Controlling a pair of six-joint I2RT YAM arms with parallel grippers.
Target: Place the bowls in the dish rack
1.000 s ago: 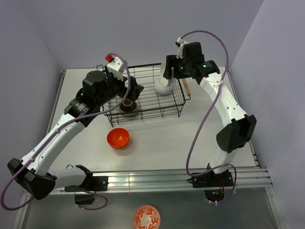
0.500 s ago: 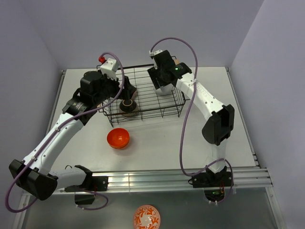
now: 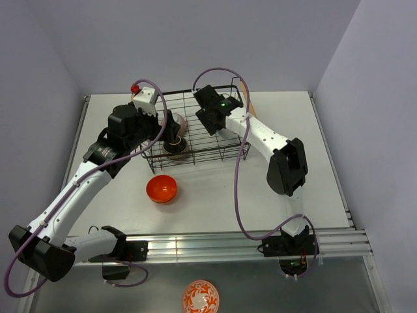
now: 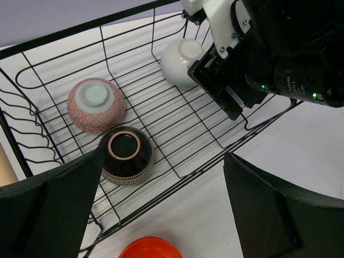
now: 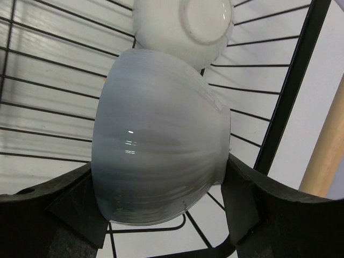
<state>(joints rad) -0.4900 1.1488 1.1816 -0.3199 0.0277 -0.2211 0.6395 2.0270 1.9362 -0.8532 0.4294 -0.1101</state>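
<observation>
Gripping a white bowl (image 5: pixel 161 134), the right gripper (image 5: pixel 161 177) sits over the dish rack (image 3: pixel 208 140), within its outline in the top view, toward the rack's right end. Its fingers clamp the bowl by its rim and its foot. The rim faces one finger and the foot faces the other. Can't tell if the bowl rests on the rack wires or hangs just above them. Just beyond it, inside the rack by the right-end wooden handle (image 5: pixel 328 145), a second white bowl (image 5: pixel 185 24) lies foot-up. The two overlap in the wrist view, contact unclear.

Left gripper (image 4: pixel 164 183): jaws spread wide w/ nothing btwn them, hovering above the rack's left-front part. Below it, inside the rack, is a pinkish bowl (image 4: pixel 95 105), upside down. A dark patterned bowl (image 4: pixel 126 156), also upside down, lies just beside it and nearer the rack's front wall. They look to be touching or v. close.

Outside the rack, near its front-left corner on the table (image 3: pixel 293 163), an orange bowl (image 3: pixel 161 188) sits upright, apart from the wires. Well away from the rack, past the arm bases on the near side, an orange-and-white patterned bowl (image 3: pixel 201 297) sits on a darker surface.
</observation>
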